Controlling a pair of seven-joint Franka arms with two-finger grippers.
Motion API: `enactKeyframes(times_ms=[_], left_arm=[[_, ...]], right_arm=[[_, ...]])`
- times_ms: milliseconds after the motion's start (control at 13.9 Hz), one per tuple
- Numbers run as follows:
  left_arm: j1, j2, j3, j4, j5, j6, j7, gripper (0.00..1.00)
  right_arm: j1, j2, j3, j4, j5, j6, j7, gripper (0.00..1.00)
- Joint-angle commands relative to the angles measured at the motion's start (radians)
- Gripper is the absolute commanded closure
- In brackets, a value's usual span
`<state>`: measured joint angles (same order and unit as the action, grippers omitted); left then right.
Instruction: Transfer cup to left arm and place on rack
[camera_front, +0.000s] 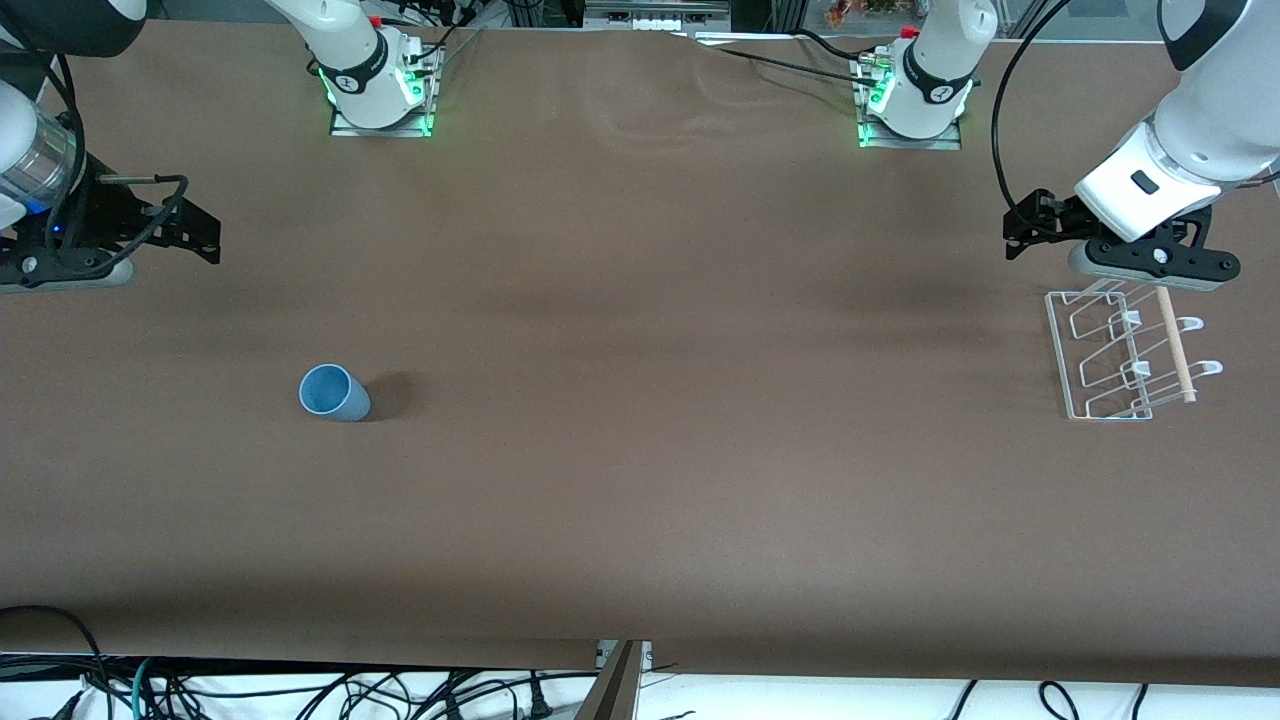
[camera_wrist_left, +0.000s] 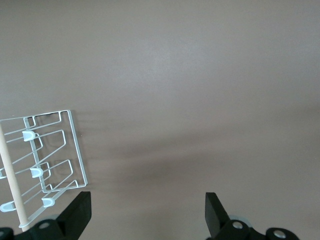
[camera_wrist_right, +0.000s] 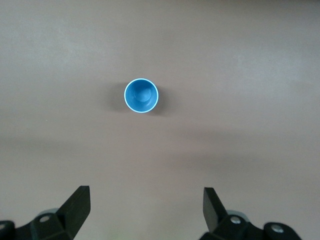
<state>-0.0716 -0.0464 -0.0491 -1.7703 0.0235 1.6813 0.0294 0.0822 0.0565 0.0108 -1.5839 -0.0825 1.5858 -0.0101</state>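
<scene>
The light-blue cup (camera_front: 333, 392) stands upright on the brown table toward the right arm's end, mouth up; the right wrist view shows it from above (camera_wrist_right: 141, 95). My right gripper (camera_front: 205, 236) hangs open and empty over the table at that end, well apart from the cup; its own view shows the fingers spread (camera_wrist_right: 146, 207). The white wire rack (camera_front: 1125, 355) with a wooden dowel (camera_front: 1177, 345) sits at the left arm's end. My left gripper (camera_front: 1018, 232) hangs open and empty over the table beside the rack (camera_wrist_left: 40, 165); its own view shows the fingers spread (camera_wrist_left: 147, 210).
The two arm bases (camera_front: 380, 95) (camera_front: 910, 105) with green lights stand along the table's edge farthest from the front camera. Cables (camera_front: 300, 695) lie below the table's edge nearest to it. Bare brown tabletop (camera_front: 700, 400) lies between cup and rack.
</scene>
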Motion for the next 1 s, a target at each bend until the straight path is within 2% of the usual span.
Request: enactKeyframes(times_ms=[0, 932], left_arm=[[-0.007, -0.007, 0.002, 0.011, 0.015, -0.02, -0.008, 0.0], [-0.007, -0.007, 0.002, 0.011, 0.015, -0.02, -0.008, 0.0]], right_arm=[[-0.001, 0.012, 0.003, 0.03, 0.01, -0.023, 0.007, 0.0], [-0.002, 0.028, 0.001, 0.053, 0.013, -0.018, 0.009, 0.0]])
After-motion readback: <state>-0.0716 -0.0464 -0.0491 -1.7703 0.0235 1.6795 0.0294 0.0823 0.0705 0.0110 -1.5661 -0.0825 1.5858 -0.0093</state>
